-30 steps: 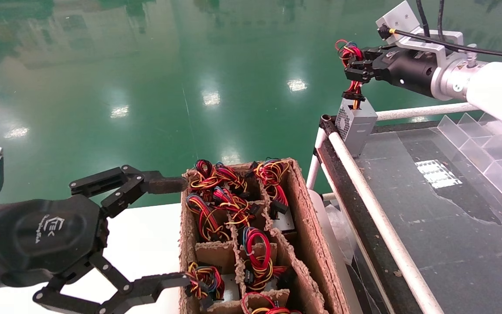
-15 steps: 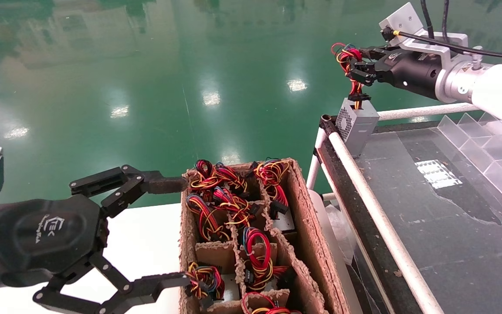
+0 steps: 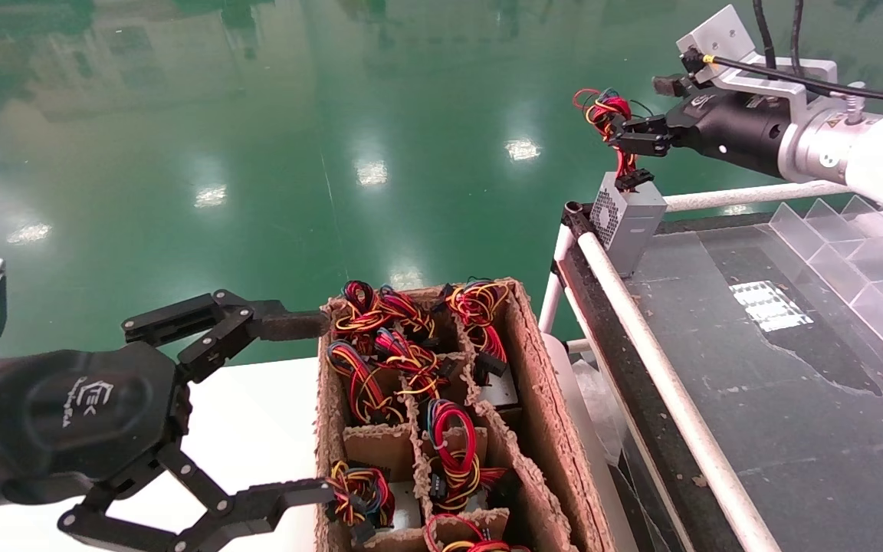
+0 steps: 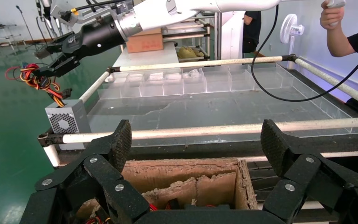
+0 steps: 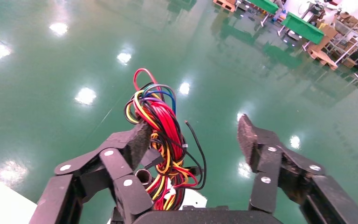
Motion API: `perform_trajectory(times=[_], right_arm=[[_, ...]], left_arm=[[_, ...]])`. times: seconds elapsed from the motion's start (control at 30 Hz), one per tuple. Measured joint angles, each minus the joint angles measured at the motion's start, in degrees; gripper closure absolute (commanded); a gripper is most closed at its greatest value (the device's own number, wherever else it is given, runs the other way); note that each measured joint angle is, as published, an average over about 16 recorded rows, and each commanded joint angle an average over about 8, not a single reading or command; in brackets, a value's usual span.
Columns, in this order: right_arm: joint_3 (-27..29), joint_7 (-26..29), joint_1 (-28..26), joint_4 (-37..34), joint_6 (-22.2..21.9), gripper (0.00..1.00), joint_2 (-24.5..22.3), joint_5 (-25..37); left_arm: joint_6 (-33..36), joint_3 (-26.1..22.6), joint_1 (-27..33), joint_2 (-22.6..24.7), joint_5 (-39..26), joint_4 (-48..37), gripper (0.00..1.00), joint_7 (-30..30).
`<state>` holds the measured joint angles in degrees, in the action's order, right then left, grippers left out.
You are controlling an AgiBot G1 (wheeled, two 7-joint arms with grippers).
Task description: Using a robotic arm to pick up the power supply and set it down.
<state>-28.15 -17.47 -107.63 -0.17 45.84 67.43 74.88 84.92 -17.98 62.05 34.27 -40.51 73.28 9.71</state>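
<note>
Starting on the left: the left gripper (image 3: 300, 406) is parked over the white table (image 3: 257, 429), fingers spread wide on either side of the near-left end of the cardboard tray (image 3: 541, 429). It isn't holding anything. The tray's compartments are stuffed with more coiled red, yellow and blue wires (image 3: 380, 345).

Moving right, there's a workbench (image 3: 756, 368) with a white pipe rail (image 3: 664, 383) and a dark glossy top. The power supply (image 3: 629, 218) stands upright on the far-left corner of that bench, vent grille facing left.

Its wire bundle (image 3: 602, 111) loops up above the box. The right gripper (image 3: 641, 138), on the white robotic arm (image 3: 878, 157), is up there at the bundle. In the right wrist view its fingers (image 5: 135, 140) are parted, the wires lying against one pad and well clear of the other, so it's let go.
</note>
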Motion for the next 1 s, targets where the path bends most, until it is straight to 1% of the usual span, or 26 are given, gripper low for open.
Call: perform_trajectory(times=[0.5, 0.77, 1.0], right_arm=[[-0.2, 2.0, -0.8, -0.5, 4.6, 0.00, -2.7, 0.3], [1.7, 3.9, -0.7, 0.1, 8.0, 0.00, -5.0, -2.5], [3.6, 6.1, 1.7, 3.9, 11.3, 0.00, -7.5, -6.0]], left_arm=[[0.0, 0.0, 0.0, 0.0, 0.0, 0.0, 0.00, 0.0], [0.0, 0.0, 0.0, 0.0, 0.0, 0.0, 0.00, 0.0], [0.0, -0.1, 0.0, 0.0, 0.0, 0.0, 0.00, 0.0]])
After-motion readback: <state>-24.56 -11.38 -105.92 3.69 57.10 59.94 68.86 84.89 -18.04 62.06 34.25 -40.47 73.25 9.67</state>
